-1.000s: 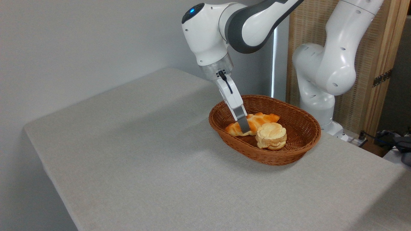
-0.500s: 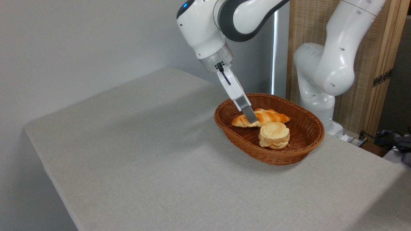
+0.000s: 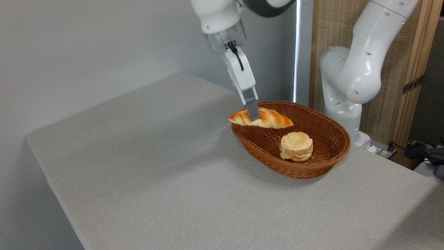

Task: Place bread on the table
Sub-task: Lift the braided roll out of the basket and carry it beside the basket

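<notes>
The bread (image 3: 269, 119), a glossy golden-orange braided loaf with pointed ends, hangs in the air over the left rim of the wicker basket, lying roughly level. My gripper (image 3: 254, 117) is shut on the bread near its left third, reaching down from above. One grey finger (image 3: 252, 108) shows in front of the loaf; the other is hidden behind it. The table (image 3: 145, 163), with a light grey fabric top, stretches out to the left and front of the basket.
The oval brown wicker basket (image 3: 321, 166) sits at the table's right rear and holds a round pale flower-shaped bun (image 3: 296, 146). The arm's white base (image 3: 341, 86) stands behind the basket, in front of a wooden screen.
The gripper has risen and shifted left with the bread, lifting it out of the basket to above the left rim. The basket slid slightly right between the first two frames.
</notes>
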`<act>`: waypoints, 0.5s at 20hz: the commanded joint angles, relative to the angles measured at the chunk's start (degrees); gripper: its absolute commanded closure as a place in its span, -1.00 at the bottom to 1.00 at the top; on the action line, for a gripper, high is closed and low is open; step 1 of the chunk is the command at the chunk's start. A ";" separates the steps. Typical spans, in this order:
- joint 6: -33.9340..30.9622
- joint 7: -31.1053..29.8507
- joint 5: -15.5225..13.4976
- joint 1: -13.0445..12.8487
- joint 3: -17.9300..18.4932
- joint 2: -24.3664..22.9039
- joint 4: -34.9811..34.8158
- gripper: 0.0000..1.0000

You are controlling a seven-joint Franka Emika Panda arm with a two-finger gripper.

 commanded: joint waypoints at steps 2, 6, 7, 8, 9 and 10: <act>2.44 -0.33 -4.14 -1.65 3.17 10.67 13.47 0.34; 4.98 -4.37 -7.04 -1.30 3.26 20.16 21.31 0.34; 5.16 -5.69 -7.65 -1.30 3.26 22.36 23.24 0.34; 5.25 -7.09 -8.36 -1.21 3.26 24.91 25.17 0.33; 5.60 -8.59 -8.97 -1.21 3.26 27.28 26.85 0.32; 6.74 -9.99 -9.33 -1.21 3.26 29.39 27.91 0.31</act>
